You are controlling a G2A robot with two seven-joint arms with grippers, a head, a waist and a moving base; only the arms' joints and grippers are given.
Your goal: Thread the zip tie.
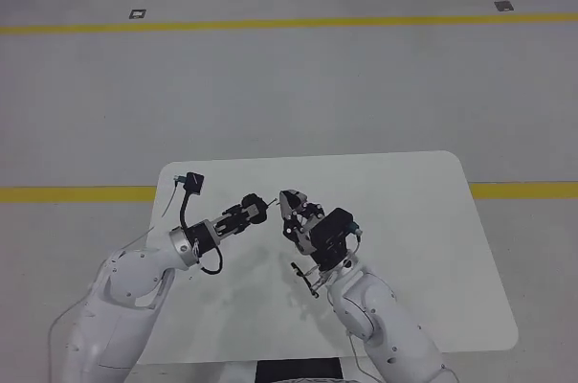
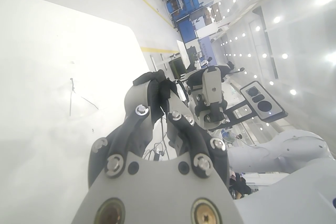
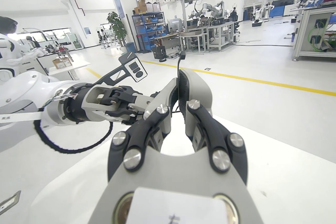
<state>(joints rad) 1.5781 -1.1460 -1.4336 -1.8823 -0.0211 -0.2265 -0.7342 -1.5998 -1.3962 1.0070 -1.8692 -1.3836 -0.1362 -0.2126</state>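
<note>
At the centre of the top view, over the white table (image 1: pixel 413 191), your right gripper (image 3: pixel 179 83) is clamped on the zip tie (image 3: pixel 179 64), whose head pokes past the fingertips. The left gripper (image 2: pixel 158 86), fingers pressed together, sits just beside; whether it pinches anything can't be told. Expect a light, springy, slick strip, so hold near the tail. Thin dark strands (image 2: pixel 71 97) lie on the table.

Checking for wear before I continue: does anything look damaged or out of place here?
On the left claw, the black covering at the tips looks ragged and bunched, poking past them, possibly worn. The right claw grips the zip tie upright; nothing else stands out.
</note>
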